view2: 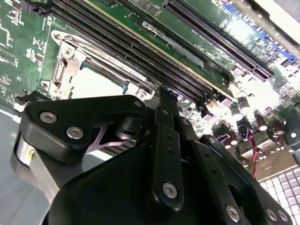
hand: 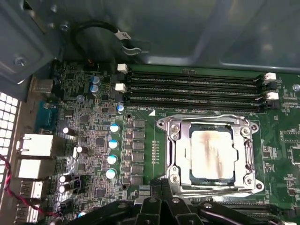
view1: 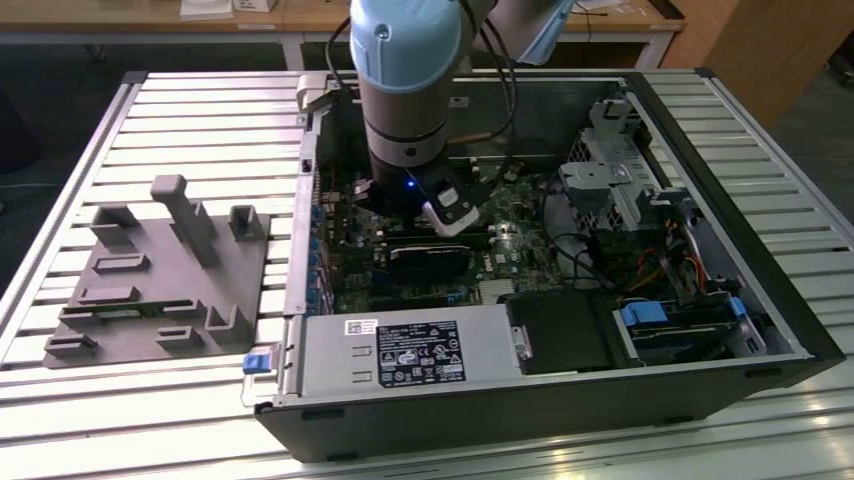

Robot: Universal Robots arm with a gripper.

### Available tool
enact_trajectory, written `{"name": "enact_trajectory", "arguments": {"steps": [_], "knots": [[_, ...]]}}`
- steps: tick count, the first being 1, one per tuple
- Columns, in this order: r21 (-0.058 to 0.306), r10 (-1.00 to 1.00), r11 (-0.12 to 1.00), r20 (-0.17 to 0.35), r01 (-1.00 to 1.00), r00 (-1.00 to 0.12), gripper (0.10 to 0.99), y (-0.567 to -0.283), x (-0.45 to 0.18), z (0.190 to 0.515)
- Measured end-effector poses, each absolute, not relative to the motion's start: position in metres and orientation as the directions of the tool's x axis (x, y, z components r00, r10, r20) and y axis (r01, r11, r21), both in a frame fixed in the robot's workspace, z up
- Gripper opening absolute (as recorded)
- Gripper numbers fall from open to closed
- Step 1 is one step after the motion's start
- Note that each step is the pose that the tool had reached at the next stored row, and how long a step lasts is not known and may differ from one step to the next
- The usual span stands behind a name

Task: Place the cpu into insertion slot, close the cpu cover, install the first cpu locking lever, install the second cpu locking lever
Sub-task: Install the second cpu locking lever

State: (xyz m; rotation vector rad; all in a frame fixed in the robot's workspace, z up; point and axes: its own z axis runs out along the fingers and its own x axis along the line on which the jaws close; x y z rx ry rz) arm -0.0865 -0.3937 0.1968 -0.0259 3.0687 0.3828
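Inside case: gripper (hand: 161, 206) low over motherboard (hand: 136, 140), just beside insertion slot (hand: 211, 154)
cpu (hand: 212, 153): seated in slot; metal cover (hand: 174, 150) closed
claw: closed; holding nothing

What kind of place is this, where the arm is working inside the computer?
Probably a lab or workshop test bench. An open computer case lies on a slatted metal table, a grey fixture block sits beside it, and wooden desks stand behind. The cpu sits in the insertion slot.
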Motion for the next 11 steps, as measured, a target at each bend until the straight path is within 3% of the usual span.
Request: {"name": "enact_trajectory", "arguments": {"steps": [11], "knots": [[0.275,-0.014,0.961,-0.051,-0.028,-0.999,0.106,-0.3945,-0.0866,0.1910]]}}
